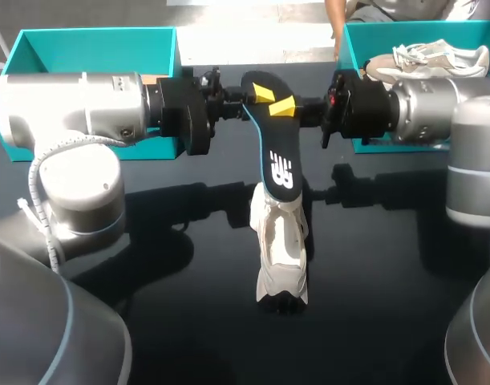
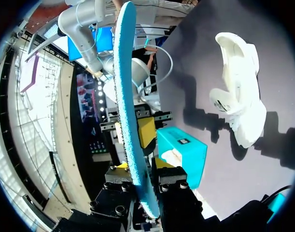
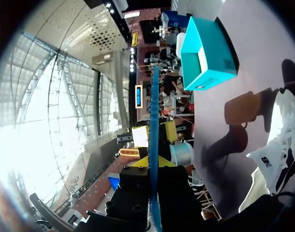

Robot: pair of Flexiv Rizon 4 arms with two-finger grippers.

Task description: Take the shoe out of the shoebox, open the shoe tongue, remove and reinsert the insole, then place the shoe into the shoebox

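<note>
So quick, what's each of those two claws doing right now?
Left gripper: closed on the long black insole with a blue underside.
Right gripper: closed on that same insole.

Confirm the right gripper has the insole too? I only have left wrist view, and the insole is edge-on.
Observer: Yes. In the head view the right gripper pinches the insole at the same end as the left gripper, from the opposite side.
Operator: Other end in the shoe?
Observer: No, it's free in the air above the shoe on the table.
Operator: Anything in the right shoebox?
Observer: The right shoebox holds a second shoe.
</note>
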